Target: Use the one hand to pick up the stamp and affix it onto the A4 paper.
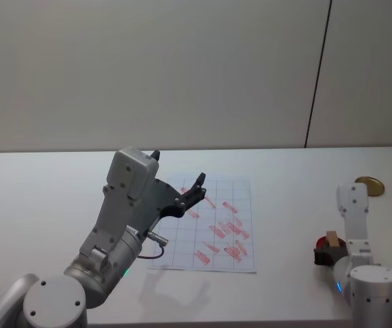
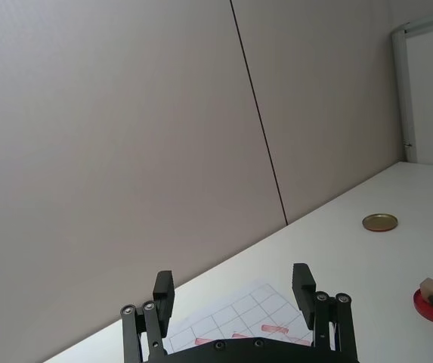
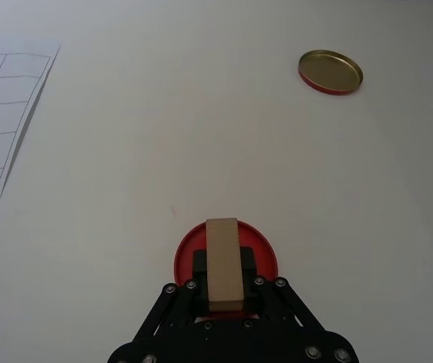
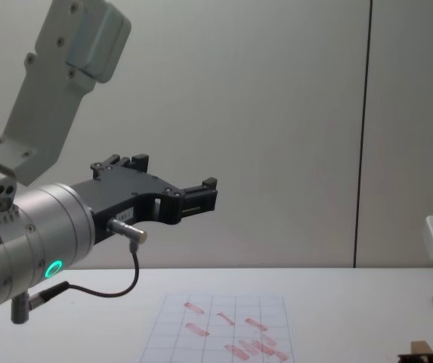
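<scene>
The stamp (image 3: 224, 253), a small tan wooden block, stands on the round red ink pad (image 3: 267, 255) at the table's right front. My right gripper (image 3: 224, 266) is shut on the stamp, one black finger on each side of it. In the head view the stamp (image 1: 332, 238) shows just above the red ink pad (image 1: 320, 244). The A4 paper (image 1: 240, 191), a white gridded sheet with several reddish stamp marks, lies flat at the table's middle, well left of the stamp. My left gripper (image 1: 178, 169) hangs open and empty in the air above the paper's left part.
A round gold disc (image 1: 370, 186) lies on the table behind the ink pad, near the right edge. Bare white table (image 3: 163, 151) separates the ink pad from the paper's right edge (image 3: 20, 128). A plain wall rises behind the table.
</scene>
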You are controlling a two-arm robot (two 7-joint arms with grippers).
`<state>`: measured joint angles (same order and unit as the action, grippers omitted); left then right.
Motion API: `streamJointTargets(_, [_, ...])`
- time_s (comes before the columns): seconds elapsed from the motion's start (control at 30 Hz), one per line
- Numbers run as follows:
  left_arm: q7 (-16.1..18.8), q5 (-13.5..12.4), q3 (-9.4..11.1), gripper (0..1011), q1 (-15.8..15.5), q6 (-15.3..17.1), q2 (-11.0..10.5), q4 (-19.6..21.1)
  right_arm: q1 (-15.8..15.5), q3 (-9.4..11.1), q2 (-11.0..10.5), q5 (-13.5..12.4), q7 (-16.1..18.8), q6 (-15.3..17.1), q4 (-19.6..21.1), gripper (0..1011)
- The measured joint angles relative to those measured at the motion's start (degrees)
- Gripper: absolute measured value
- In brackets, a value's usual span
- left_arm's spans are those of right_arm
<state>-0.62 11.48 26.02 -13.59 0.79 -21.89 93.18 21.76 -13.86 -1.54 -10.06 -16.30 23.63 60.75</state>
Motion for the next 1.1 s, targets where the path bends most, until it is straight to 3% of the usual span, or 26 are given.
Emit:
streamJointTargets(0.67, [0.0, 0.0, 0.0, 993, 0.0, 0.0, 0.0, 0.0, 1.25, 1.5, 0.59, -2.38, -0.61, 1.23, -1.87, 221])
streamJointTargets(1.1, [0.0, 0.0, 0.0, 993, 0.0, 0.0, 0.0, 0.0, -0.19, 1.63, 0.26, -0.59, 0.15, -1.3, 4.03, 220])
